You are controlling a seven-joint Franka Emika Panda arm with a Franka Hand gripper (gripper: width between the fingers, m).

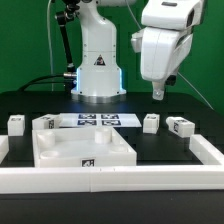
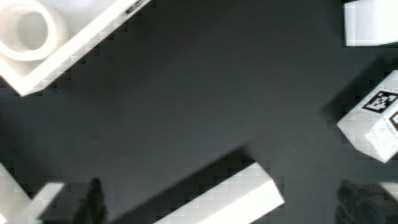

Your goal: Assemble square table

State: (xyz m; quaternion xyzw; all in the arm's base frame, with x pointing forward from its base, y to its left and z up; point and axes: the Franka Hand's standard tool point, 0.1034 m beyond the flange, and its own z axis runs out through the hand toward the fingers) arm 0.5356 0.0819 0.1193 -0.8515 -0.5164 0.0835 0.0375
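The robot's gripper [image 1: 158, 95] hangs above the black work surface with its fingers [image 1: 155, 92] spread wide and nothing between them. We see no part in its grasp.

Below the fingers, near but untouched, two short white legs stand apart: one leg [image 1: 151, 122] just toward the exterior view's left of them, another leg [image 1: 180, 127] just toward its right. The wrist view shows a tagged leg [image 2: 377, 115] off to one side of the fingers rather than between them, so we judge the gripper is not yet lined up for a pick.

The square tabletop [image 1: 80, 150] lies flat, well away from the fingers toward the exterior view's left and close to the white rail [image 1: 120, 182]. We cannot tell whether the two touch. We judge it sits there so the rail can brace it while the legs go in.

Two more legs, one at [image 1: 16, 123] and one at [image 1: 45, 122], wait beyond the tabletop, farthest from the fingers. The marker board [image 1: 95, 120] lies flat between the two pairs of legs.

The legs stand apart with their tags showing, which we take to leave the open fingers room around each one. No leg is fitted yet, so we judge the assembly is at its start.
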